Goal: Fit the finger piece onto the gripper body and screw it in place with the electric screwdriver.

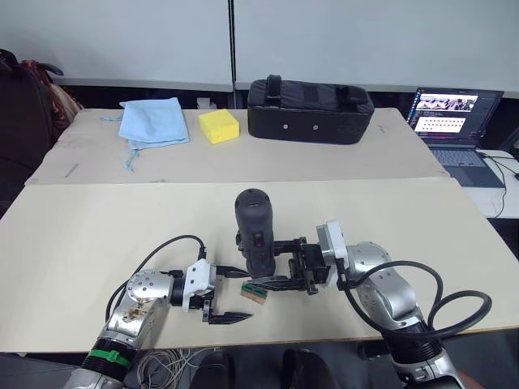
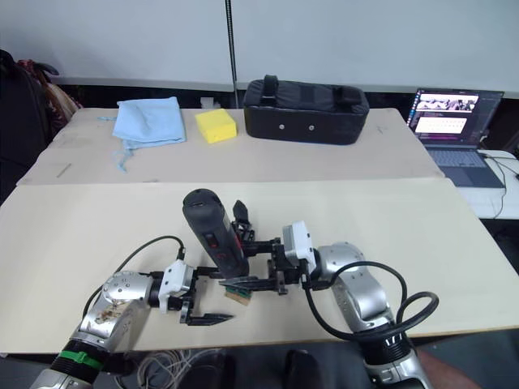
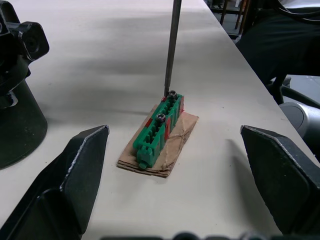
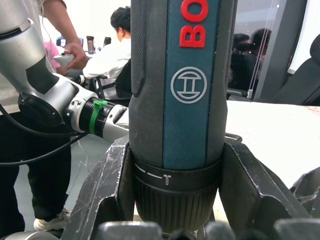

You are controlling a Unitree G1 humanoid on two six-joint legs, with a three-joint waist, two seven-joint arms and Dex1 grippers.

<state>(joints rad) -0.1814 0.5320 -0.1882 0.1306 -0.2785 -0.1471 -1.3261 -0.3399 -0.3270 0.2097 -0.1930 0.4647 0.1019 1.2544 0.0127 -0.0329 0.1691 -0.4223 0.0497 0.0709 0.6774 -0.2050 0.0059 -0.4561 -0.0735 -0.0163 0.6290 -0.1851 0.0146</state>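
The electric screwdriver (image 1: 255, 233) is clamped upright in the right hand (image 1: 304, 271), its bit (image 3: 172, 47) just beside a screw in the green holder (image 3: 159, 131) (screw pickup, judged). The left hand (image 1: 223, 316) rests wide open, empty. The gripper body (image 2: 241, 219) stands behind; the bit must be brought onto the screw next

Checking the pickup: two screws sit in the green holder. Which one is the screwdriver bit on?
Neither; the bit is just beside the screw at the end of the green holder; the other screw sits mid-holder.
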